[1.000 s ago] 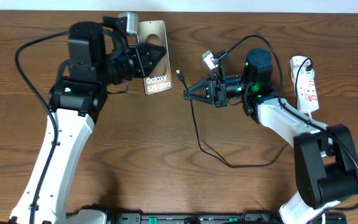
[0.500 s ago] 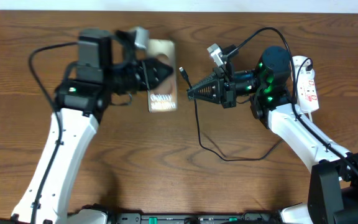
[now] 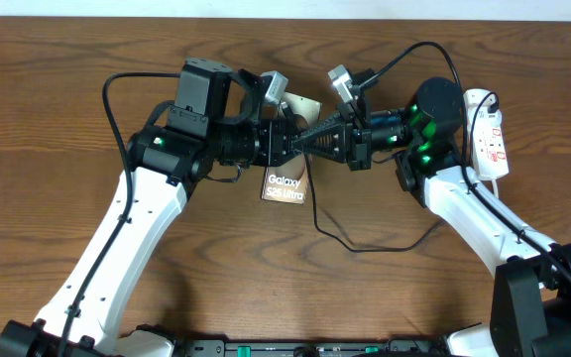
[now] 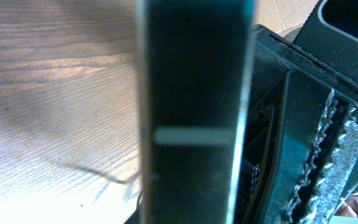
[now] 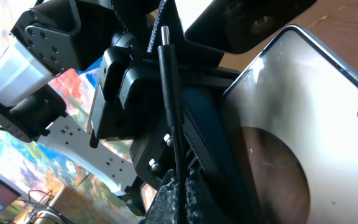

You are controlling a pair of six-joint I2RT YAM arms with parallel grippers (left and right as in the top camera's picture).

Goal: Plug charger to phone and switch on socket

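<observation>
Left gripper (image 3: 287, 146) is clamping the flat brownish smartphone (image 3: 285, 186); right gripper (image 3: 306, 147) is pinching the thin black charger cable (image 5: 168, 93). Grippers are hovering close together.

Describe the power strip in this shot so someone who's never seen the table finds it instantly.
Start at the brown wooden table and go to its right side, next to the right arm. The socket lies flat there: a narrow white power strip with red markings, unlike the thin black cable trailing across the wood nearby.
</observation>
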